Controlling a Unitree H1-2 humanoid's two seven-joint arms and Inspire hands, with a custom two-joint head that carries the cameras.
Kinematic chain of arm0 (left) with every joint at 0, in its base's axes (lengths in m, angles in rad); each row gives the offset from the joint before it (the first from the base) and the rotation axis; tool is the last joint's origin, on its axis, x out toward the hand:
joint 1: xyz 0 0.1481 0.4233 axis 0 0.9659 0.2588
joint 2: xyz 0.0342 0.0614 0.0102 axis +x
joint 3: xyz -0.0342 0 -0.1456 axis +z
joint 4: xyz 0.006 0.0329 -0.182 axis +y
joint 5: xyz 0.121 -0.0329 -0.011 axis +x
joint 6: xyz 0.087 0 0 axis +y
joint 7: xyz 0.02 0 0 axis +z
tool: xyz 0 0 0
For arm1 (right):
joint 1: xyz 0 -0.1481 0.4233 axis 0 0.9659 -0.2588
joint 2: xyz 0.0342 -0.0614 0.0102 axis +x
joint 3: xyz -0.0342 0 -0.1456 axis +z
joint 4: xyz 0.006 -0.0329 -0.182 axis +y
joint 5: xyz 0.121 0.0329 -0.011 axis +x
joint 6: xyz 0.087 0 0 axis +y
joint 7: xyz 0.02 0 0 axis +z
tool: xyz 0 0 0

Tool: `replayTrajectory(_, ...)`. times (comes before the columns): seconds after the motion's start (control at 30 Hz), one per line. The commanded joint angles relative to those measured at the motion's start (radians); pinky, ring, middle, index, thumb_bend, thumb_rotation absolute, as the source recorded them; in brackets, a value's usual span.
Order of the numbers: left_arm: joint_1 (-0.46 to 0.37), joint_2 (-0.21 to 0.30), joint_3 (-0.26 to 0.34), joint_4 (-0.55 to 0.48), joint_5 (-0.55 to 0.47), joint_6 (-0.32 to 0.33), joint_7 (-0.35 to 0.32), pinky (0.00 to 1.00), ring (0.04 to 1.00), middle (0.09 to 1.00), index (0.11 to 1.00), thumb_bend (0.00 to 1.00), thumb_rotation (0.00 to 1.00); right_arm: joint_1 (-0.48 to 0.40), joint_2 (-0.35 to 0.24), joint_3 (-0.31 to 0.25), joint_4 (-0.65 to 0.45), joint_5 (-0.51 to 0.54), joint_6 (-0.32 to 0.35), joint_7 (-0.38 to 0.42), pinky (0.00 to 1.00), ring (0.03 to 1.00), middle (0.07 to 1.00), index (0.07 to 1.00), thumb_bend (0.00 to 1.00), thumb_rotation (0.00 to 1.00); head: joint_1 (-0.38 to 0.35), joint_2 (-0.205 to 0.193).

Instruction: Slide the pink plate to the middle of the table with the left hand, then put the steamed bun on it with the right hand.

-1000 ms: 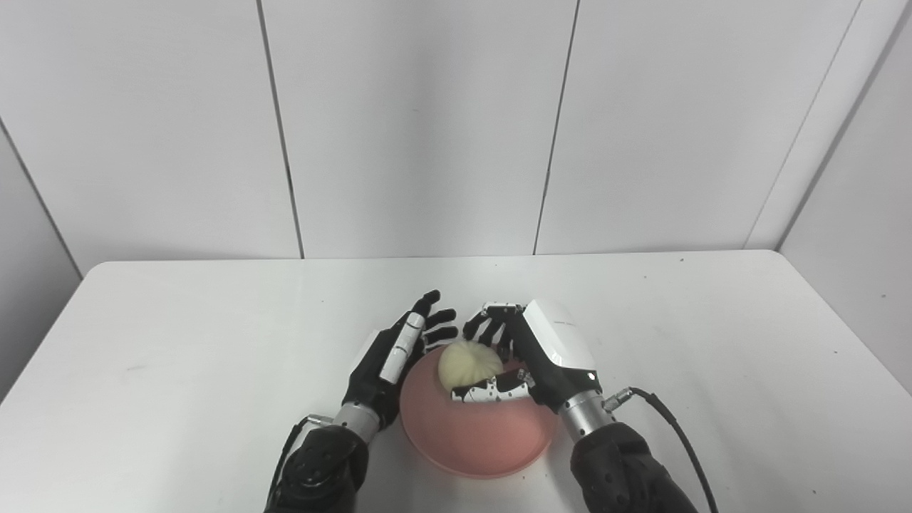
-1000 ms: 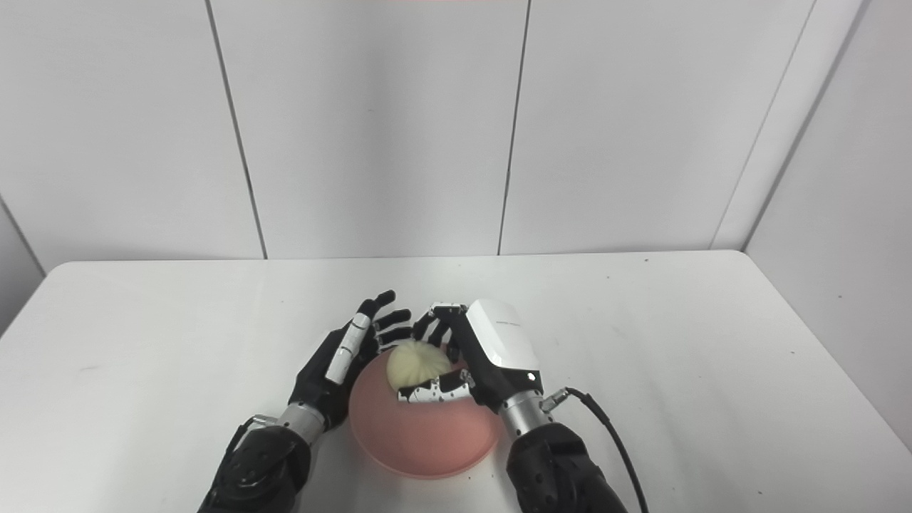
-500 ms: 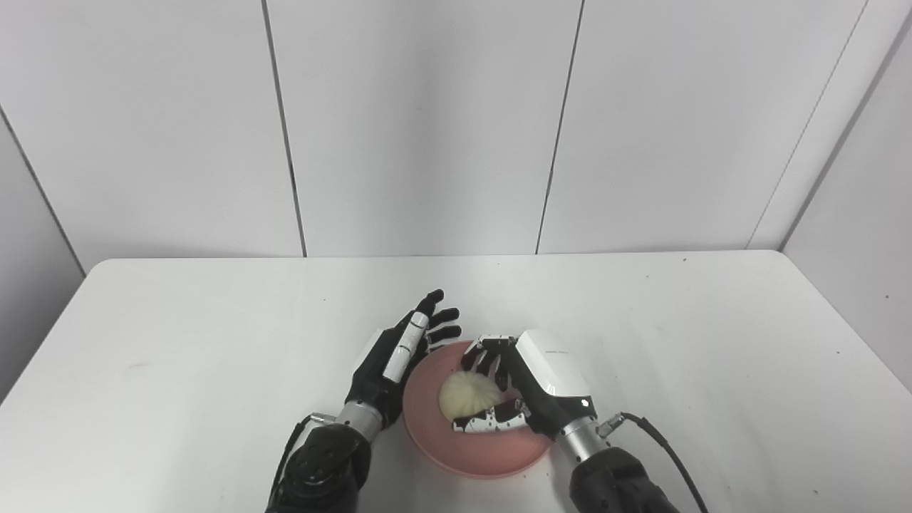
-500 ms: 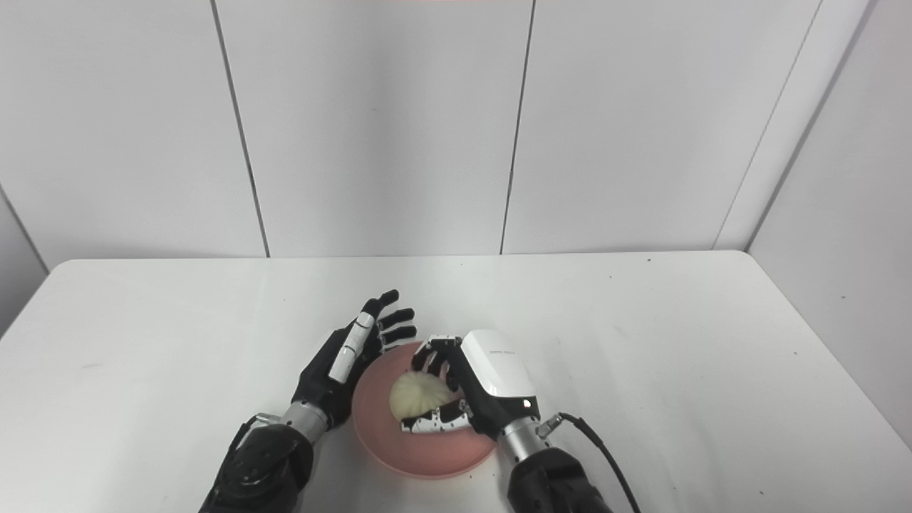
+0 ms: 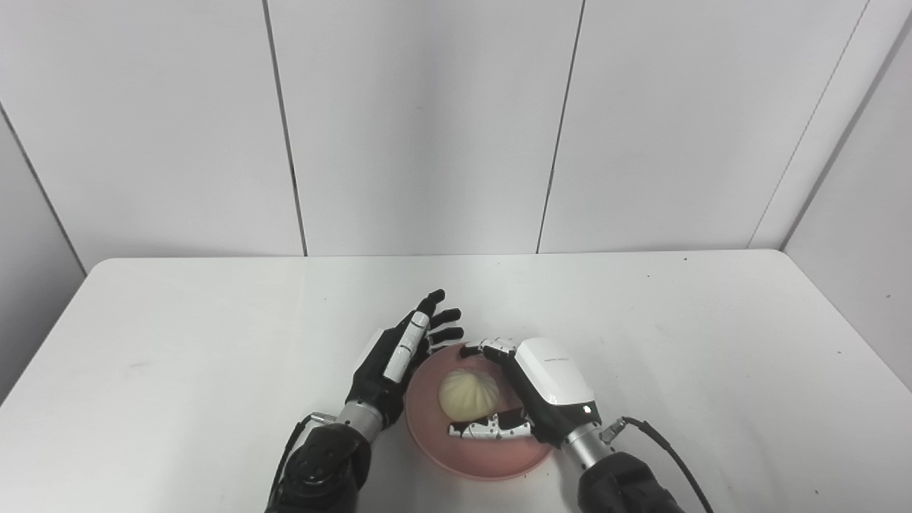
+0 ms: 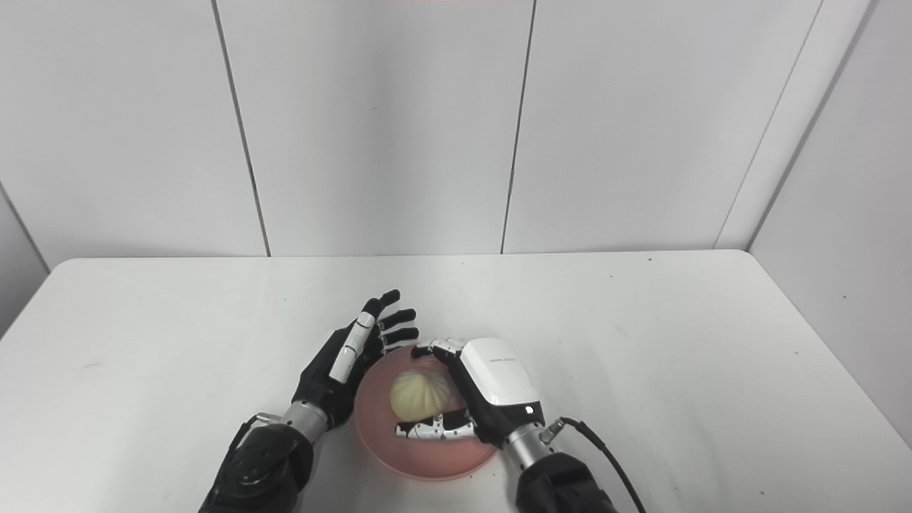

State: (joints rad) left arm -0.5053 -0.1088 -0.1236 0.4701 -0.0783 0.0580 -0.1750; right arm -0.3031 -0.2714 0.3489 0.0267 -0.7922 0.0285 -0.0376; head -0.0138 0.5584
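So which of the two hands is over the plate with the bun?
The right hand, white-backed, opened around the steamed bun on the pink plate; the left hand stands beside the rim.

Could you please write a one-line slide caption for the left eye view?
Right hand opens around the steamed bun on the pink plate; open left hand beside it.

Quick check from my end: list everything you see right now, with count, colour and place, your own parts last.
Table: one, white, fills the lower picture, against the wall.
Wall panels: several, white-grey, behind the table.
Pink plate: one, pink, near front edge, about mid-width.
Steamed bun: one, pale cream, resting on the plate.
Cables: two, black, one by each wrist.
Left robot hand: one, black and white, open, at the plate's left rim.
Right robot hand: one, white-backed, open, fingers spread around the bun.
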Motion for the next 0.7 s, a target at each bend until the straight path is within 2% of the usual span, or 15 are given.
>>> replayTrajectory(0.0, 0.023, 0.008, -0.005, 0.007, 0.007, 0.049, -0.011, 0.73, 0.796, 0.847, 0.904, 0.72, 0.9, -0.018, -0.002, -0.019, -0.051, 0.012, -0.024, -0.007, 0.68, 0.767, 0.798, 0.726, 0.82, 0.54, 0.001, 0.0)
replayTrajectory(0.23, 0.036, 0.01, 0.001, -0.015, 0.004, 0.048, -0.012, 0.74, 0.813, 0.849, 0.903, 0.71, 0.89, 0.011, 0.022, -0.065, -0.118, 0.059, -0.045, -0.039, 0.65, 0.756, 0.801, 0.744, 0.8, 0.59, 0.0, 0.005)
replayTrajectory(0.37, 0.049, 0.014, 0.009, -0.029, 0.01, 0.017, 0.0, 0.75, 0.794, 0.83, 0.886, 0.72, 0.89, 0.037, 0.064, -0.126, -0.135, 0.134, -0.114, -0.125, 0.62, 0.754, 0.802, 0.767, 0.71, 0.76, -0.016, 0.005)
replayTrajectory(0.47, 0.06, 0.022, 0.011, -0.042, 0.028, -0.015, 0.014, 0.74, 0.786, 0.829, 0.887, 0.71, 0.89, 0.038, 0.094, -0.163, -0.112, 0.162, -0.176, -0.201, 0.64, 0.762, 0.801, 0.781, 0.7, 0.81, -0.038, 0.005)
replayTrajectory(0.53, 0.066, 0.026, 0.016, -0.048, 0.042, -0.046, 0.027, 0.74, 0.81, 0.834, 0.882, 0.71, 0.9, 0.036, 0.126, -0.195, -0.095, 0.209, -0.2, -0.238, 0.7, 0.789, 0.821, 0.816, 0.69, 0.85, -0.052, 0.004)
replayTrajectory(0.67, 0.079, 0.025, 0.026, -0.076, 0.074, -0.068, 0.069, 0.77, 0.84, 0.847, 0.888, 0.7, 0.9, 0.025, 0.176, -0.254, -0.043, 0.301, -0.23, -0.274, 0.69, 0.773, 0.827, 0.846, 0.64, 0.95, -0.074, 0.004)
